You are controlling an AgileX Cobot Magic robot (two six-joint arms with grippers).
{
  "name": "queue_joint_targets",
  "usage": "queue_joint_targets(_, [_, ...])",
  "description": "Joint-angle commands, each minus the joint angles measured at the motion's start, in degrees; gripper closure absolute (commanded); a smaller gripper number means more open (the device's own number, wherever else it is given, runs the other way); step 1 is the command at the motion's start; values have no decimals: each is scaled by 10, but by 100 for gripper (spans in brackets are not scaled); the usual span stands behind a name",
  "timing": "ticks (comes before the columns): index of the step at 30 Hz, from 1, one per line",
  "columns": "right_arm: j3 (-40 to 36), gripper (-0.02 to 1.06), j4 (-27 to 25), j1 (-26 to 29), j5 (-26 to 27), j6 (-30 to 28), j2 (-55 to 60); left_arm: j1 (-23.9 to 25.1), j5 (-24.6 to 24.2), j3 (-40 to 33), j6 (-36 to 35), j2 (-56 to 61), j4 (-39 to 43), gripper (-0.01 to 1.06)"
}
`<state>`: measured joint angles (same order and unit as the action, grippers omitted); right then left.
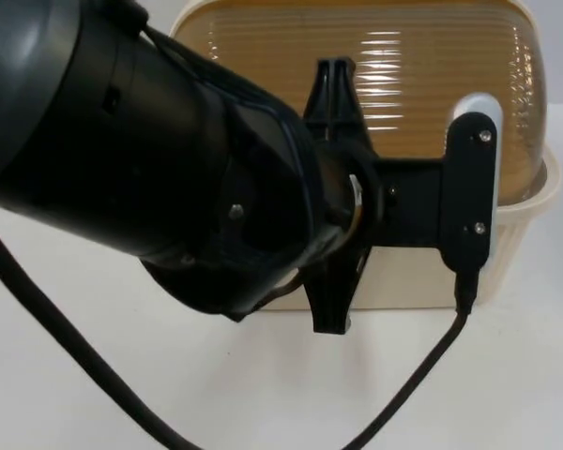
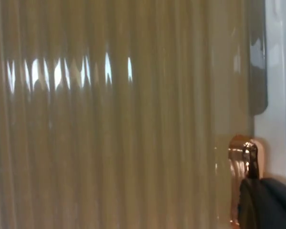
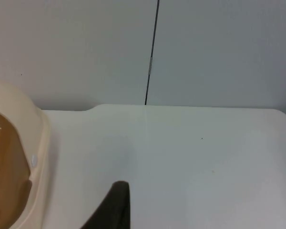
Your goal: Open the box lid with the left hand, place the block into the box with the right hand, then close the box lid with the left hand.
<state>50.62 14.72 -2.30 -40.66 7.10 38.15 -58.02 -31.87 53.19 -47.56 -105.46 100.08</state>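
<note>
Amber ribbed lid [image 1: 375,84] sits closed; my left tool [image 1: 333,197] hovers over it, grip unclear. Next I must catch its edge.

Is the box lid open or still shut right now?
Shut: the amber ribbed lid domes over the cream box, meeting its rim. The left gripper sits in front of it.
</note>
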Motion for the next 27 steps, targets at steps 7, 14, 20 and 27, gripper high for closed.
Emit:
queue_joint_targets(7, [3,0,2,-2,10,1,0,2,-4,2,-9,16,-30,105])
queue_joint_targets(14, [3,0,2,-2,10,11,0,-20,-5,2,-9,28,-48,105])
queue_joint_targets(20, [3,0,2,-2,10,11,0,-20,20,2,-9,26,-56,105])
queue_joint_targets(27, [3,0,2,-2,10,11,0,-19,61,2,-9,25,-58,105])
